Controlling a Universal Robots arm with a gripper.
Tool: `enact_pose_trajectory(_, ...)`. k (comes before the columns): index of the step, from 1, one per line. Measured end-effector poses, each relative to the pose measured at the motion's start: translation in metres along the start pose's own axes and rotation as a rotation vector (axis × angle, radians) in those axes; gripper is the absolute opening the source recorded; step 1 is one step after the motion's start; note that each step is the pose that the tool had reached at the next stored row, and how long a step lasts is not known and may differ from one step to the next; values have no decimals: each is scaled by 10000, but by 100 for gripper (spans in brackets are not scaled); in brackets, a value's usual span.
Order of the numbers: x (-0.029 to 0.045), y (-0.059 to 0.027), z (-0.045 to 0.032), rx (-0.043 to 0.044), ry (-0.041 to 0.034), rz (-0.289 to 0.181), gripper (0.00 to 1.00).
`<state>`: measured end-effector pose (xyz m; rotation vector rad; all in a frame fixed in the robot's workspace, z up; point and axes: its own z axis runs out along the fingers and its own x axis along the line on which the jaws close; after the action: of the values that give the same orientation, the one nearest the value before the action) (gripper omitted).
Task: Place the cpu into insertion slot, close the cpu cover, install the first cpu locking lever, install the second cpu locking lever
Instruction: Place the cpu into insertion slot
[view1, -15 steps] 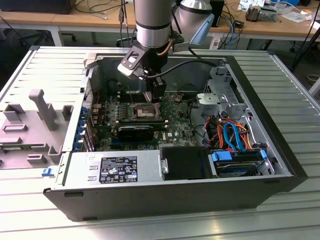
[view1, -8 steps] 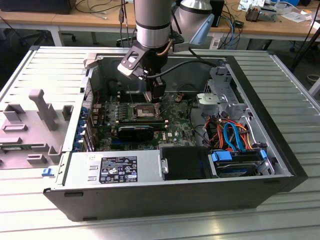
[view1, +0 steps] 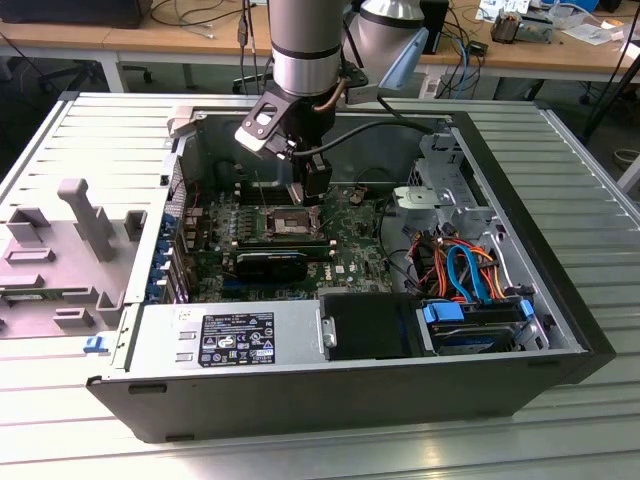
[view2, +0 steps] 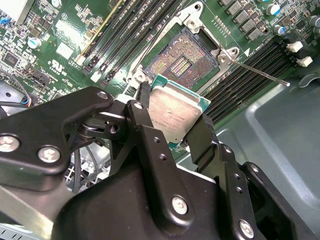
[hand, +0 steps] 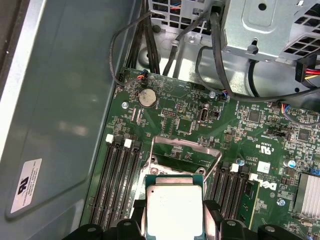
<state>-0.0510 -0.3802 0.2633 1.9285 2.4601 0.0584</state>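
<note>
My pincer (view1: 313, 190) is clenched on the chip, and I read that best from the arm's cameras. In the second wrist view the black fingers (view2: 202, 135) press on two opposite edges of the chip (view2: 175, 112), its dull silver top facing the lens. The chip hangs clear of the socket (view2: 182, 62), just beside it and not seated. The socket's dark centre lies bare inside its silvery rim. A thin lever (view2: 260, 73) runs out from one corner of the socket over the black memory slots (view2: 227, 90). In the first wrist view the cover (hand: 187, 143) stands raised beyond the held chip, with green board showing through its window.

Across the exterior view I go from its left to its right and take the socket as my dial centre. A grey plastic moulding (view1: 80, 215) lies at nine o'clock, outside the open computer case (view1: 300, 400), on the ribbed metal table (view1: 570, 170). The power supply (view1: 230, 335) sits at seven o'clock inside the case. The pincer hangs at one o'clock, close over the socket's edge. A metal drive cage (view1: 440, 195) stands near three o'clock. Blue and orange cables (view1: 465, 270) loop down at four o'clock
</note>
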Motion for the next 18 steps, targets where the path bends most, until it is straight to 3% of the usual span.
enact_pose_trajectory(18,0,0,1,-2,-14,302,54)
